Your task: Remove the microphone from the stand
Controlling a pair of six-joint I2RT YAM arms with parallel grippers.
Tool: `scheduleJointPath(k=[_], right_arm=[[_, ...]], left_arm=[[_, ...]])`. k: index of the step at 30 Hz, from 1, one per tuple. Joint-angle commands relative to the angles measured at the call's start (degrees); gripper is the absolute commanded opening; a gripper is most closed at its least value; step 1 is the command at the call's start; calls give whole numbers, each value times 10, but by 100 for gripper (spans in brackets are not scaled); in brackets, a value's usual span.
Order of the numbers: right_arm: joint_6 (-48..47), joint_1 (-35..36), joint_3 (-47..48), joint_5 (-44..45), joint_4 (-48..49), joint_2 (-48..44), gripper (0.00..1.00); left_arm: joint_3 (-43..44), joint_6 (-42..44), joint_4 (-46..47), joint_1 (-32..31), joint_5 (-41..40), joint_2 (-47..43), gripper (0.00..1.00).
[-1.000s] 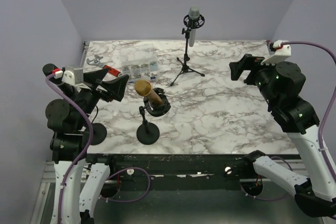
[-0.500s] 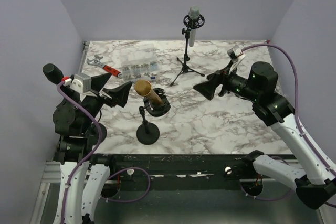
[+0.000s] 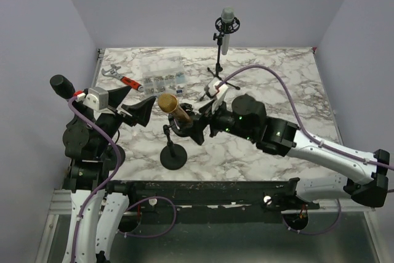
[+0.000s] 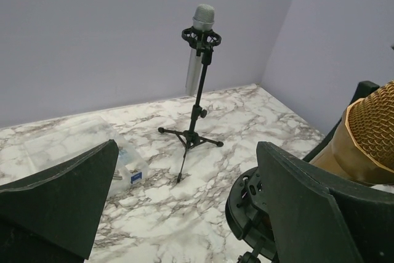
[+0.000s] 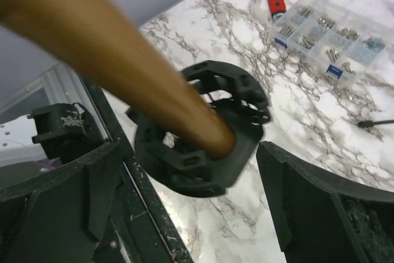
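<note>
A gold microphone (image 3: 172, 108) leans up and to the left in a black shock mount (image 3: 185, 125) on a short stand with a round base (image 3: 173, 157). My right gripper (image 3: 196, 126) is open just right of the mount; in the right wrist view the mount (image 5: 198, 129) and the gold microphone's body (image 5: 120, 56) lie between its spread fingers, not touched. My left gripper (image 3: 132, 104) is open, just left of the gold head. In the left wrist view that head (image 4: 373, 132) shows past the right finger, and the left gripper (image 4: 184, 170) holds nothing.
A silver microphone (image 3: 227, 29) hangs in a tall tripod stand (image 3: 217, 79) at the back. A clear parts box (image 3: 163, 78) and a red-handled wrench (image 3: 123, 79) lie at the back left. The table's front edge (image 3: 215, 183) runs just below the round base.
My right arm has swung from the far right across the table, so its open gripper is at the shock mount. My left gripper shifted slightly, then held still.
</note>
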Motion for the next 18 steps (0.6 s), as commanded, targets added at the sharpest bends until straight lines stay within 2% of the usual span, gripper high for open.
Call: scheduleJointPath(k=[1,4,8,18], right_arm=[[-98,127,29,270,69,30,100],[-169,186,47,399,104,70,100],[-216,215,52,503,172,102,100],[-253,215,62,514,241,127,98]], left_arm=[[-7,5,11,-3,8,-1,99],[-7,4,8,-3,5,0,99],[-8,5,6,-3,3,0,99],[-10,5,5,-3,3,0,99]])
